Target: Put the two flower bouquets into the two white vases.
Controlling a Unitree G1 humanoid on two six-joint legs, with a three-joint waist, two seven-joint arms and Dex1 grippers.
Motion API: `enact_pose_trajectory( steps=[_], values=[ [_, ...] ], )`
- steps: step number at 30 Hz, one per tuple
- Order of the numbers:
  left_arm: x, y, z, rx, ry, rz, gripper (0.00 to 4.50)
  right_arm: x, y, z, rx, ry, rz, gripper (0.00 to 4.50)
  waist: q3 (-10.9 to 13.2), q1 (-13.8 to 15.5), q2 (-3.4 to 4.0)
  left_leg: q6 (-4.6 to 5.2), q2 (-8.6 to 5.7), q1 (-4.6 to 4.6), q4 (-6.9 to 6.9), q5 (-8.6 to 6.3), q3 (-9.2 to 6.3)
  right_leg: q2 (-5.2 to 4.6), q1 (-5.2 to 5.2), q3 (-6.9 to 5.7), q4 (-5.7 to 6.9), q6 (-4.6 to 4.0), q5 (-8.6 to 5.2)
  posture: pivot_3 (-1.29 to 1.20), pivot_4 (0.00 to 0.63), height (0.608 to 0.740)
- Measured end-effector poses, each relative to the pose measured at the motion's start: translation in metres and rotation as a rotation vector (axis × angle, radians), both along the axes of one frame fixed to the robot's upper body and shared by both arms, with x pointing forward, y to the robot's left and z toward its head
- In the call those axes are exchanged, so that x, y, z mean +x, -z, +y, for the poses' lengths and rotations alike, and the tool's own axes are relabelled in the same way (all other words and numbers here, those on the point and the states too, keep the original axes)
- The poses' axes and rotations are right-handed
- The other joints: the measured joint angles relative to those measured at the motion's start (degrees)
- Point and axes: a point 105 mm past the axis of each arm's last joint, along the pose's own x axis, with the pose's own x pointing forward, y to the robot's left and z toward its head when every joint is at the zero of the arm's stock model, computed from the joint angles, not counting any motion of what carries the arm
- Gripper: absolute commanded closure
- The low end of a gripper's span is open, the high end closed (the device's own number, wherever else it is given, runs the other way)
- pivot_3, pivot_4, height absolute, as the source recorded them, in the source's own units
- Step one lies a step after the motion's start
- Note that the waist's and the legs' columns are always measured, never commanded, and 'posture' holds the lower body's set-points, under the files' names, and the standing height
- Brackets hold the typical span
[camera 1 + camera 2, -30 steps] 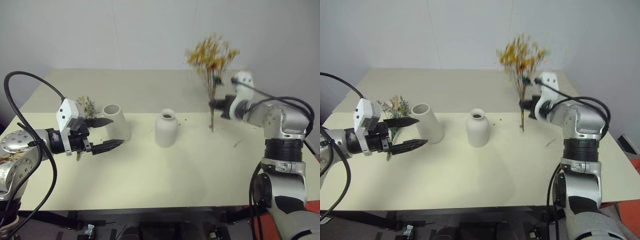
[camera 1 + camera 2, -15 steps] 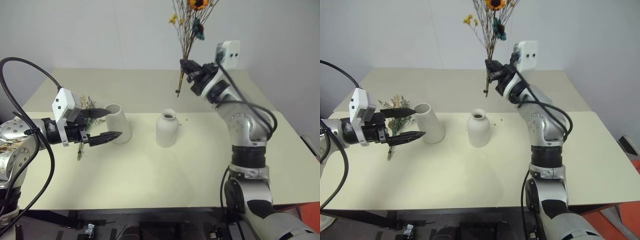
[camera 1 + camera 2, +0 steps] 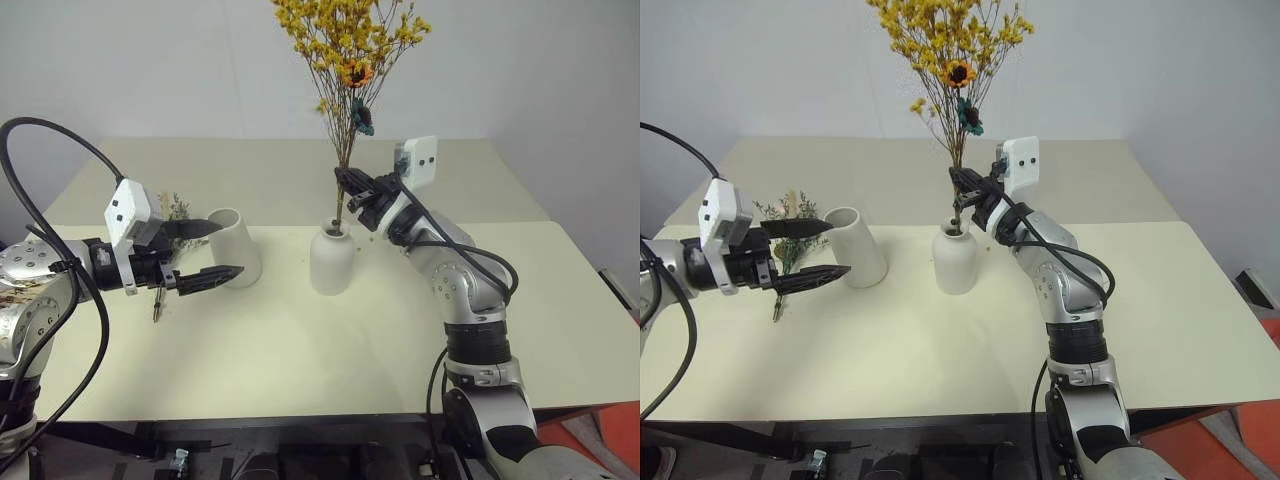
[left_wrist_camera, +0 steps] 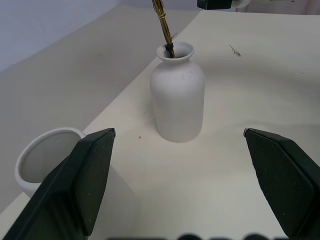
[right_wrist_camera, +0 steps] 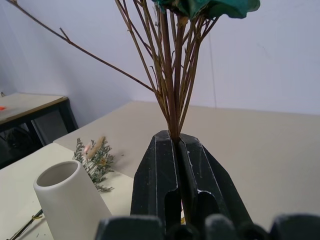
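Since a second ago the right claw [image 3: 962, 183] has swung in from the right side of the bench [image 3: 300, 350] toward the middle, carrying the big dried yellow-orange bouquet with the orange and teal flowers [image 3: 350, 60]. Its stems now stand nearly upright with the bottom ends poking into the mouth of the rounded white ceramic bottle vase with the narrow neck [image 3: 331, 262], which the left wrist view shows pretty clearly. That claw is clamped tight on the stems just above the vase mouth. Left claw [image 3: 205, 252] hasn't really gone anywhere; it hangs wide open with nothing in it, right beside the tapered wide-mouthed white ceramic vase [image 3: 235, 246] near the left edge. Small grey-green leafy dried spray [image 3: 788, 235] lies flat on the bench, left of that tapered vase and just beyond the left claw, stem end pointing roughly toward the front edge. So I'd guess the left arm is the obvious one for it, being way nearer, and it'd need to dip down toward the spray and grab across the stem.
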Motion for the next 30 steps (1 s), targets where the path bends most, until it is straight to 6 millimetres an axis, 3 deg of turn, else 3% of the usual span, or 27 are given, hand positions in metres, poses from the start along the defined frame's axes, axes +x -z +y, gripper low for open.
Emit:
enact_pose_trajectory(
  steps=[4,10,14,18,27,30],
  values=[
    [-0.001,0.000,-0.001,0.003,-0.001,-0.004,0.00,-0.003,0.001,0.001,-0.002,-0.004,-0.010,4.47,0.00,0.03,0.00,0.00,0.00,0.00,-0.01,0.00,0.00,0.00,0.00,0.00,-0.01,0.00,0.00,0.00,0.150,0.740],
    [-0.002,0.000,-0.001,-0.002,-0.009,-0.007,0.00,-0.011,0.030,0.008,-0.048,-0.020,0.033,4.47,0.00,0.01,0.00,0.00,0.00,0.01,-0.01,0.00,0.00,0.00,0.00,0.00,0.00,0.03,-0.02,0.00,0.150,0.740],
    [-0.001,-0.002,0.001,-0.006,-0.018,-0.014,0.00,-0.013,0.035,0.010,-0.070,-0.021,0.014,4.47,0.00,0.01,0.00,0.00,0.00,0.01,-0.01,0.00,0.00,0.00,0.00,0.00,-0.01,0.15,-0.10,0.00,0.150,0.740],
    [-0.001,-0.006,-0.001,-0.012,-0.012,-0.026,0.00,-0.014,0.036,0.011,-0.084,-0.018,-0.009,3.42,0.00,0.04,0.00,0.00,-0.01,0.01,-0.01,0.00,0.00,0.00,0.01,0.00,-0.01,0.15,-0.10,0.00,0.150,0.740],
    [0.000,-0.017,-0.007,-0.064,0.016,-0.041,0.00,-0.015,0.040,0.009,-0.119,-0.011,-0.035,0.24,0.00,0.01,0.00,0.00,0.00,0.02,-0.01,0.00,-0.01,0.00,0.01,0.00,0.00,0.16,-0.10,0.00,0.150,0.740],
    [0.000,-0.020,-0.008,-0.077,0.022,-0.046,0.00,-0.015,0.040,0.007,-0.126,-0.007,-0.035,0.04,0.00,0.04,0.00,0.00,-0.01,0.02,-0.01,0.00,-0.01,0.00,0.02,0.00,-0.01,0.16,-0.10,0.00,0.150,0.740]
  ],
)
